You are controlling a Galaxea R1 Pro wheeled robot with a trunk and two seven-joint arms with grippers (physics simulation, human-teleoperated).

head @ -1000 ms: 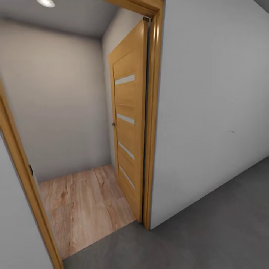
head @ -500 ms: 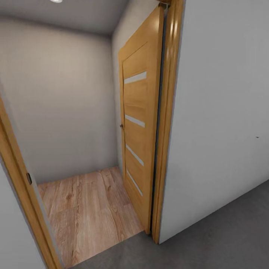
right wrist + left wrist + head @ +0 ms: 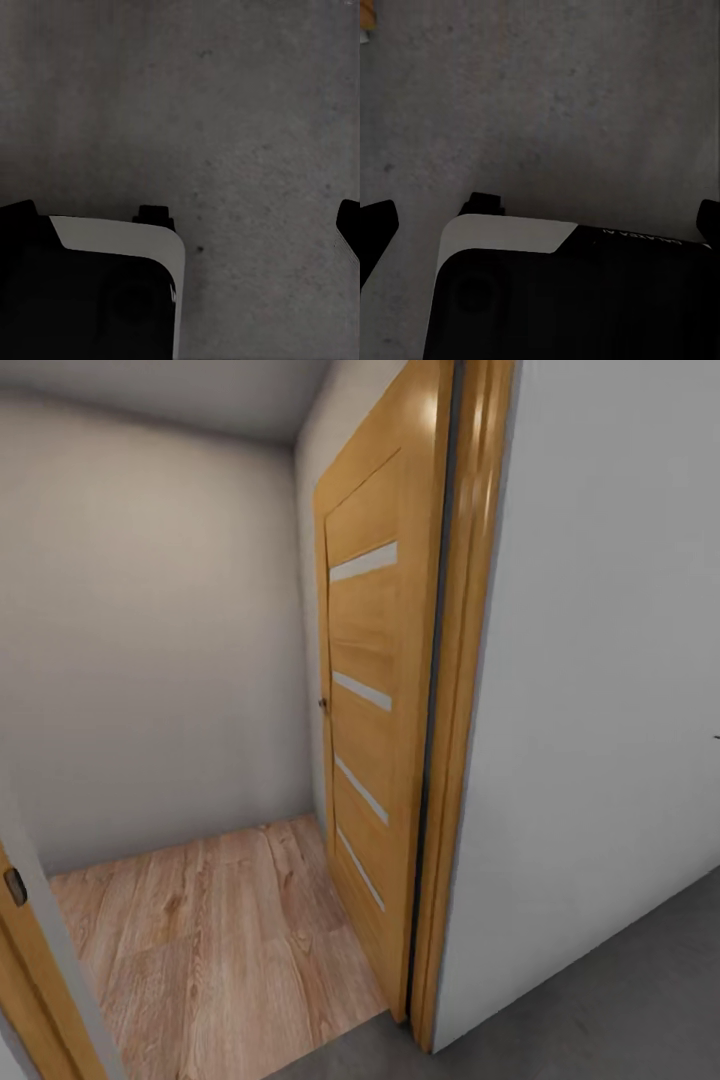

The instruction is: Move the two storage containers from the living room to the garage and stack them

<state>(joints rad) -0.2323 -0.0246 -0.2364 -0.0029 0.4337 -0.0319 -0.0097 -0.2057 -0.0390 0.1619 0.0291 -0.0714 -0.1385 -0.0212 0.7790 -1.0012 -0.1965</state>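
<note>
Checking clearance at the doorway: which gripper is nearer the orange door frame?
Left, probably. The left gripper hangs over concrete floor with an orange sliver of door frame nearby; the right gripper hangs over plain concrete floor.

We see dark grey speckled concrete floor (image 3: pixel 620 1000) at our base, meeting light wood plank floor at threshold; orange wooden door (image 3: pixel 375 690) with pale horizontal strips stands open inward.

The head camera faces an open doorway close up, looking at the orange door (image 3: pixel 375 690) and plank floor (image 3: pixel 220 940) beyond. Both wrist cameras point straight down, near the grey concrete floor (image 3: pixel 555 105), which they share.
</note>
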